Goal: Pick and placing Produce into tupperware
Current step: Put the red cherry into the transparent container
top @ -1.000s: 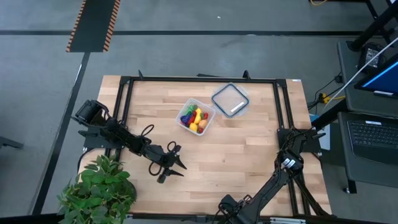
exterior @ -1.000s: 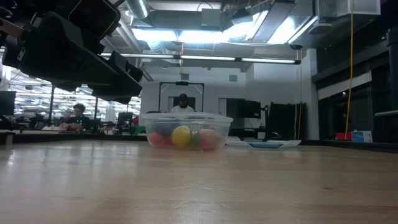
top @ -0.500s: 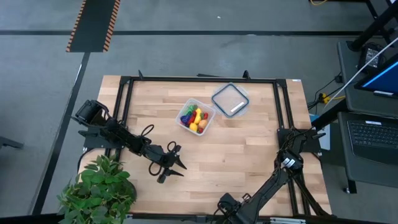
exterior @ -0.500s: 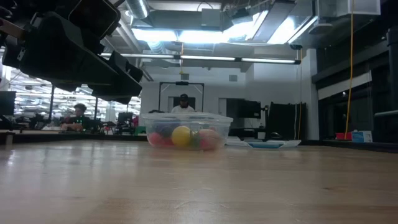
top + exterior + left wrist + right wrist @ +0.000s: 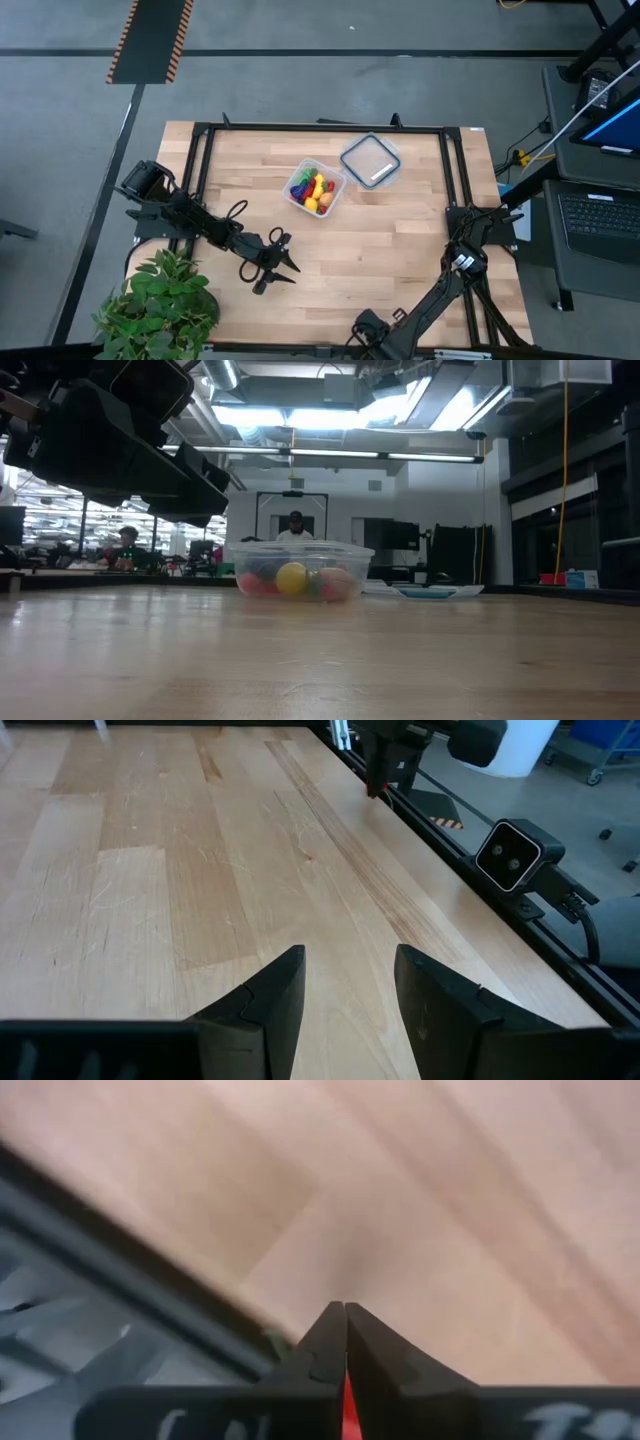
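You saw a grey concrete floor (image 5: 300, 90) around the wooden table (image 5: 400, 240), crossed by a dark line along the upper part of the high view. An orange-and-black striped mat (image 5: 150, 40) lay at upper left. At the right edge stood a desk with a keyboard (image 5: 598, 222) and a lit blue screen (image 5: 615, 130). In the low view, bright ceiling lights (image 5: 330, 415) ran across the top, and dark wall panels (image 5: 560, 510) stood at right. A seated person (image 5: 126, 546) showed at far left.

One tupperware (image 5: 317, 188), one lid (image 5: 370, 160), one potted plant (image 5: 160, 305) and two arms are counted.
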